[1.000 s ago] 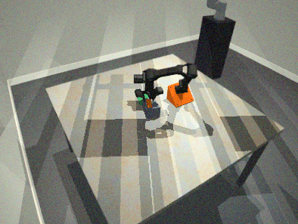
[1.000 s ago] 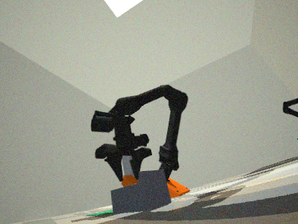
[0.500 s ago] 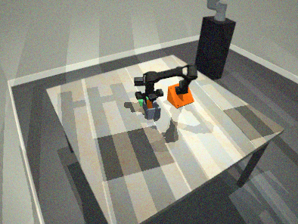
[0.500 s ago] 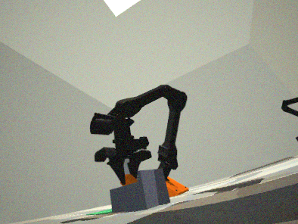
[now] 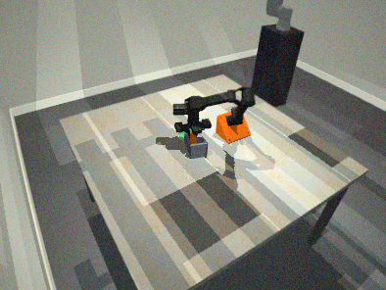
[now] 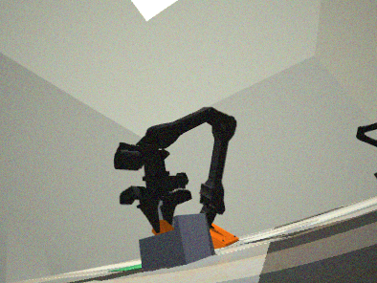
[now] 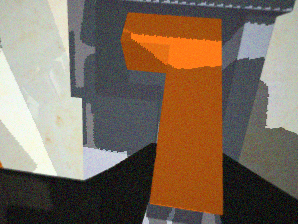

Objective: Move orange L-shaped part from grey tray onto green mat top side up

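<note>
The orange L-shaped part (image 5: pixel 193 139) (image 6: pixel 166 224) (image 7: pixel 192 110) stands tilted in the grey tray (image 5: pixel 198 150) (image 6: pixel 158 250) (image 7: pixel 117 122). Its L-shaped end is low in the pocket and its straight end is raised. My gripper (image 5: pixel 192 133) (image 6: pixel 165 228) (image 7: pixel 184 155) is shut on the raised straight end, with one black finger on each side of it in the wrist view. The green mat (image 5: pixel 181 135) (image 6: pixel 126 269) lies beside the tray and shows only in part in the top and exterior views; it is not visible in the wrist view.
The arm's orange wedge-shaped base (image 5: pixel 230 132) (image 6: pixel 223 237) stands on the table close behind the tray. The tray's high wall (image 6: pixel 193 239) rises close to the fingers. A tall dark pedestal (image 5: pixel 278 66) stands beyond the table.
</note>
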Robot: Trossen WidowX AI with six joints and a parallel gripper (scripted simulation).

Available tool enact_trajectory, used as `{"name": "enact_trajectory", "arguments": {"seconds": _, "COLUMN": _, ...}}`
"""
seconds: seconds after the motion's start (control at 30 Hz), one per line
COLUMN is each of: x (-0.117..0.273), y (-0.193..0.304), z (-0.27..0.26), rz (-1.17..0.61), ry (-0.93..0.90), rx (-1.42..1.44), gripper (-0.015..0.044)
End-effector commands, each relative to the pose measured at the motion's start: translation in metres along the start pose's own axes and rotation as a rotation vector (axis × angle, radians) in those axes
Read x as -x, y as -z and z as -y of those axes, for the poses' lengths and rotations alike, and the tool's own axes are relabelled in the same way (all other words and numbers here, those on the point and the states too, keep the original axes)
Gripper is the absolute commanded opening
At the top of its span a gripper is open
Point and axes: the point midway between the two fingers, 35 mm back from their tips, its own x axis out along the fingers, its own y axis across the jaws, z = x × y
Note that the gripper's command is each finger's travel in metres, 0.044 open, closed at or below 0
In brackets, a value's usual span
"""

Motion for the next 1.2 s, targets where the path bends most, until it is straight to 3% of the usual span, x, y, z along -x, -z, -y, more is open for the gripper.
{"name": "enact_trajectory", "arguments": {"seconds": 0.0, "x": 0.001, "y": 0.0, "z": 0.0, "rz": 0.0, "ry": 0.0, "rx": 0.001, "gripper": 0.0}}
{"name": "enact_trajectory", "arguments": {"seconds": 1.17, "x": 0.052, "y": 0.0, "z": 0.0, "rz": 0.004, "ry": 0.001, "rx": -0.002, "gripper": 0.0}}
